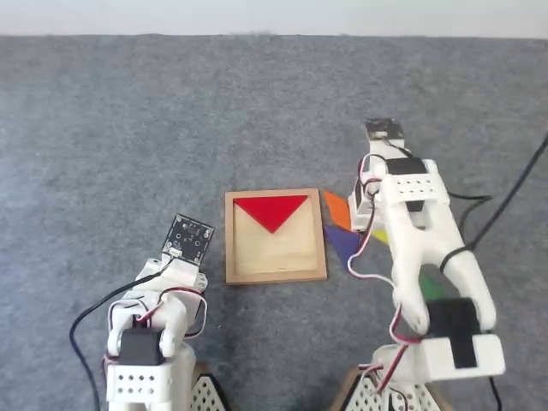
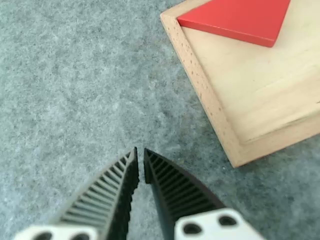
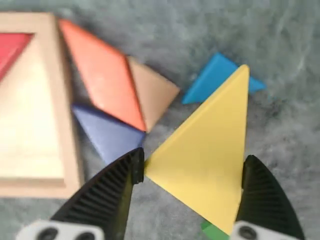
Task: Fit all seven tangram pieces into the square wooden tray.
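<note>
In the high view the tray lies mid-surface, nearer the near edge than the far one. The red triangle sits inside it against its far rim, point toward the near edge. The left arm rests by the near edge, on the tray's left-edge side. The right arm stretches out on the side toward the right edge, over loose pieces just beside the tray: an orange piece, a dark blue piece, a sliver of the yellow triangle and a green piece. In the left wrist view the left jaws are closed, tips almost meeting, empty, over bare surface near a tray corner that holds the red triangle. In the right wrist view the right jaws grip the yellow triangle, one at a corner, one at an edge. It overlaps a light blue piece and the green piece. The orange piece touches a tan piece and the dark blue piece, just beside the tray rim.
</note>
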Controlling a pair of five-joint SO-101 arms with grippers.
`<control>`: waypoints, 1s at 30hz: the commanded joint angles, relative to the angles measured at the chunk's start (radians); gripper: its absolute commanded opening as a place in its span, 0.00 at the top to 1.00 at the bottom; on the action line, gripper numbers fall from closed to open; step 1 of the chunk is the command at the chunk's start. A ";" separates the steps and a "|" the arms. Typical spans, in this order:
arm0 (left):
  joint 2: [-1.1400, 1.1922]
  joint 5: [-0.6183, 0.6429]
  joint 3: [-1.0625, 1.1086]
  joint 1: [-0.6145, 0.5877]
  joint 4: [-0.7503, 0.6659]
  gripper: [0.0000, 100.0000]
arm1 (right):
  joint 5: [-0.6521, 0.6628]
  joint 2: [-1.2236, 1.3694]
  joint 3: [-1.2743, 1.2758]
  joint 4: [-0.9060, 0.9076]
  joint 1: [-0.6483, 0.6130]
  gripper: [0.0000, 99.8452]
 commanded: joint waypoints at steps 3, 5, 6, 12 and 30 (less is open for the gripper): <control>-0.023 -0.008 -0.008 -0.005 0.005 0.98 | 0.184 -0.099 -0.052 0.019 -0.147 0.74; -0.023 -0.008 -0.008 -0.005 0.005 0.98 | 0.262 -0.099 -0.054 0.012 -0.199 0.74; -0.023 -0.008 -0.008 -0.005 0.005 0.98 | 0.304 -0.099 -0.055 0.005 -0.223 0.74; -0.023 -0.008 -0.008 -0.005 0.005 0.98 | 0.620 -0.101 -0.074 0.004 -0.323 0.74; -0.023 -0.008 -0.008 -0.005 0.005 0.98 | 1.257 -0.096 -0.137 -0.074 -0.437 0.77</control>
